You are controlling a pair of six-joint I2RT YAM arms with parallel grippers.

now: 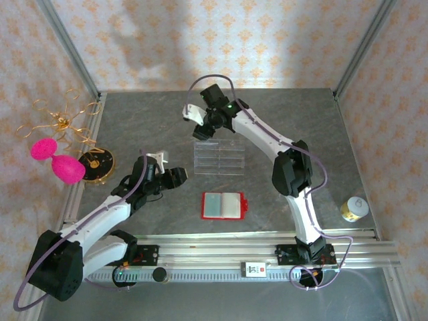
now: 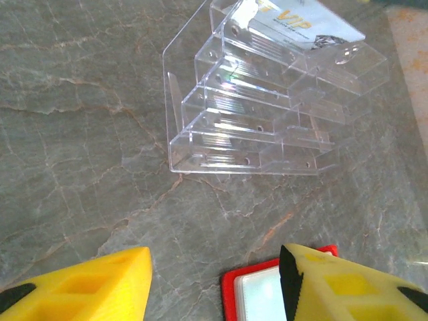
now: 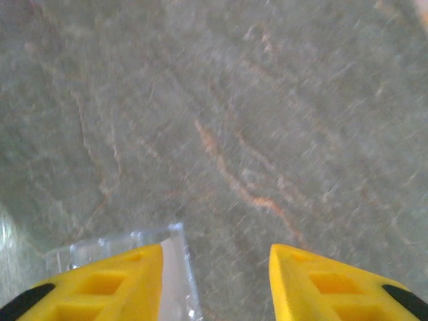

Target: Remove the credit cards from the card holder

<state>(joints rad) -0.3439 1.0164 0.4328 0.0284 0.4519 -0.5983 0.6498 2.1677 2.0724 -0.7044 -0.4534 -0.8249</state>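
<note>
Well, on the grey table (image 1: 134, 120) sits the clear slotted tray (image 1: 219, 157), a white VIP card (image 2: 301, 30) in its end slot. Near it the red card holder (image 1: 224, 205) lies open, teal card (image 1: 212, 204) inside. I see the left gripper (image 2: 214, 267) and right gripper (image 3: 215, 257) parted, empty.

Left claw (image 2: 214, 261), right claw (image 3: 215, 254) (both agape)

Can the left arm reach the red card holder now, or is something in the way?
Probably yes. The left hand hangs open near the card holder, which lies open on the table. Nothing stands between them, and the right hand is away at the clear tray.
</note>
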